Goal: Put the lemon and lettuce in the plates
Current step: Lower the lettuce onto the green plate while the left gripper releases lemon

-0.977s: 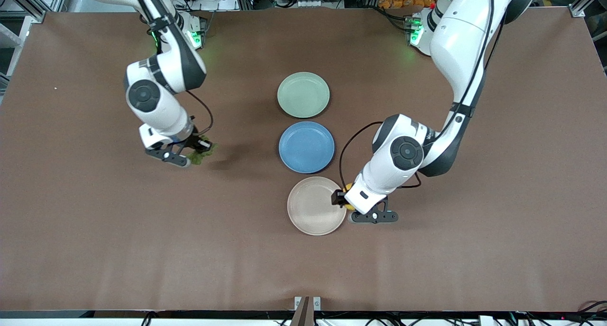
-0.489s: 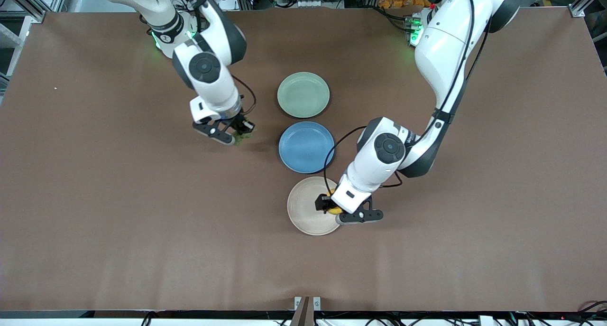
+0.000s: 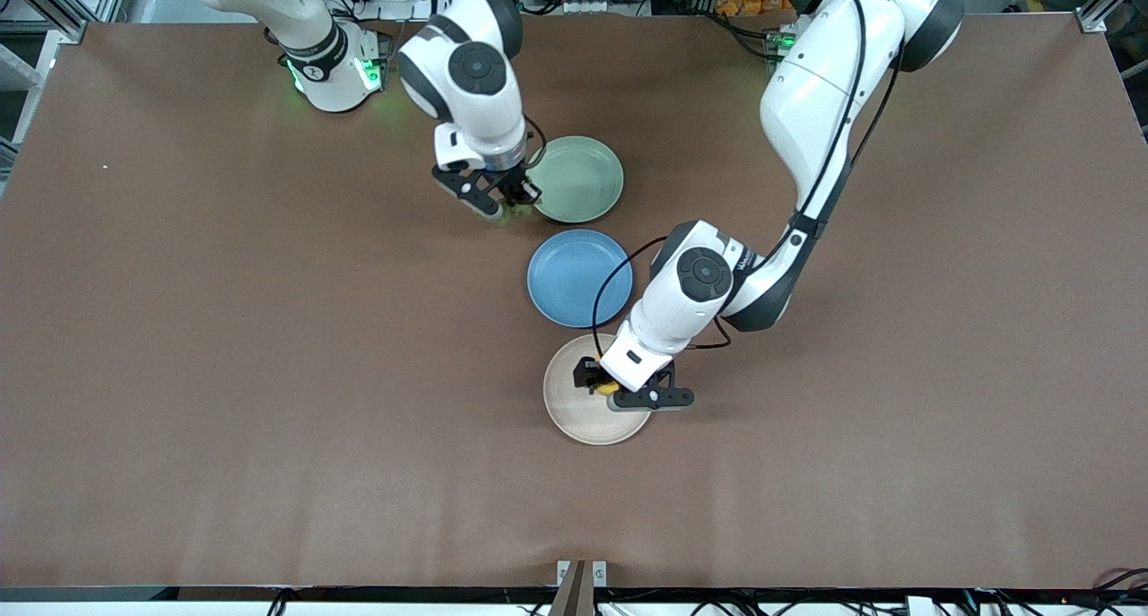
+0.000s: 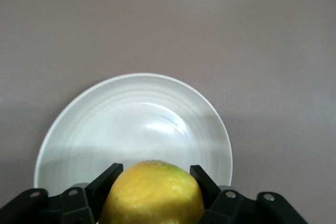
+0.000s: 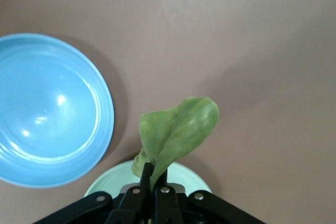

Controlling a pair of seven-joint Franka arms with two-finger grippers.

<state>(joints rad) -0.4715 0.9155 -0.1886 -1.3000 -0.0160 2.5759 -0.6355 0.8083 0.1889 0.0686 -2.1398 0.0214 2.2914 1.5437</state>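
- Over the beige plate (image 3: 574, 410), the left gripper (image 3: 599, 386) is clamped on the lemon (image 3: 607, 387), which hangs roughly over the plate's centre.
- A release from there could let the round fruit roll off the shallow rim onto the table (image 3: 269, 419); the wrist view shows the lemon (image 4: 152, 195) filling the gap between the fingers (image 4: 107, 179), so it may also stick for a moment and drop skewed.
- At the rim of the mint green plate (image 3: 583, 178), the right gripper (image 3: 508, 208) pinches the lettuce (image 3: 508, 215) by its stem end.
- From that wrist, the lettuce (image 5: 176, 132) hangs mostly past the rim and over the bare table; if let go early, the light leaf could land half on the table, or drift onto the wrong plate.
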